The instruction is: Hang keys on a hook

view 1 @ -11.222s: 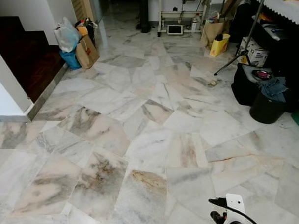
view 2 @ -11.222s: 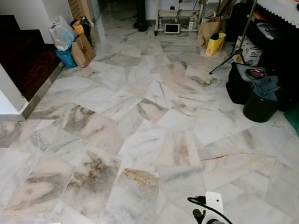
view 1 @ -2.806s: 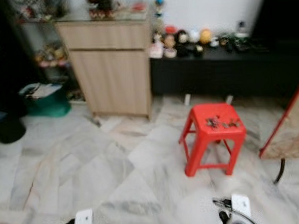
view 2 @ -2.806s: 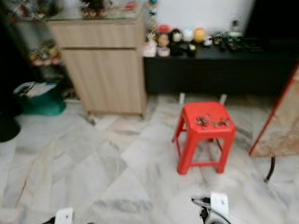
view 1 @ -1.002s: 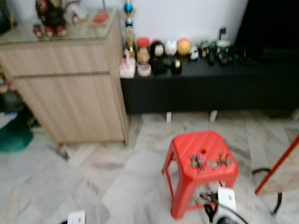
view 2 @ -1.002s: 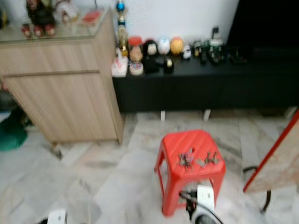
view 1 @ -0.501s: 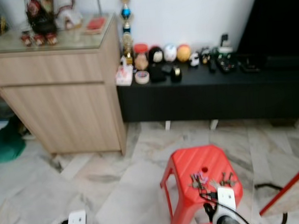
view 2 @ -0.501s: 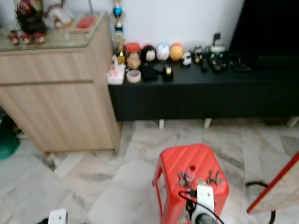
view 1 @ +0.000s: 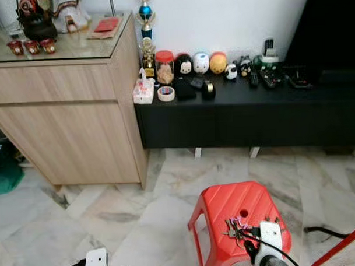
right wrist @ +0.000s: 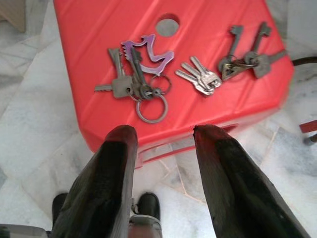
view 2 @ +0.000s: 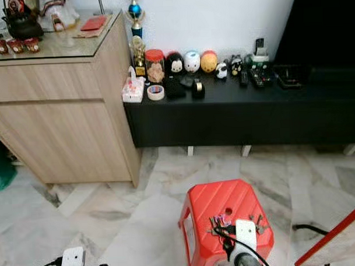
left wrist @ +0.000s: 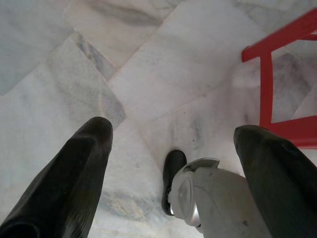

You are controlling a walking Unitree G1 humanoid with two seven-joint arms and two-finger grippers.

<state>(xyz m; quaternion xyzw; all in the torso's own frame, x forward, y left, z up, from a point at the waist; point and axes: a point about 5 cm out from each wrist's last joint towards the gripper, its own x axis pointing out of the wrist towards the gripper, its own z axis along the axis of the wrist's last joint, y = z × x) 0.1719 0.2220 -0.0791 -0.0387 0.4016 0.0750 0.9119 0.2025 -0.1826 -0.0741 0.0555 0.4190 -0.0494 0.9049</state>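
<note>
right hand (right wrist: 161,136): fingers parted, holding nothing, poised just above the near edge of the stool; its wrist shows low in the head views
left hand (left wrist: 173,136): fingers spread wide, empty, hanging over the floor beside the stool's leg
floor (view 1: 110,211): pale marble tiles with grey and tan veins
robot foot (left wrist: 173,166): dark toe on the tiles under the left hand
stool (view 1: 226,204): red plastic, ribbed top with a round hole near the middle, standing on the floor right in front of the robot
keys (right wrist: 133,82): three bunches lying flat on the stool's top, none touched by either hand
purple bunch (right wrist: 146,52): purple clip with several silver keys and a bare ring, nearest the right hand
middle bunch (right wrist: 200,77): small fan of silver keys, just beside the purple bunch
far bunch (right wrist: 245,52): two long old-style keys on a ring, near the stool's edge
cable (view 1: 321,230): dark, on the floor beside the stool
red frame (view 1: 344,244): slanted red edge at the right of the head views
cabinet (view 1: 66,119): light wood, glass top with small red cups and a figure, against the wall to the left
black desk (view 1: 252,101): low and long, beyond the stool, next to the cabinet
on the desk: red-lidded jar (view 1: 164,66), tape roll (view 1: 166,93), round plush toys (view 1: 201,63), remotes (view 1: 275,77)
trophy (view 1: 146,29): blue-topped, where cabinet and desk meet
wall (view 1: 220,17): white, behind the desk
</note>
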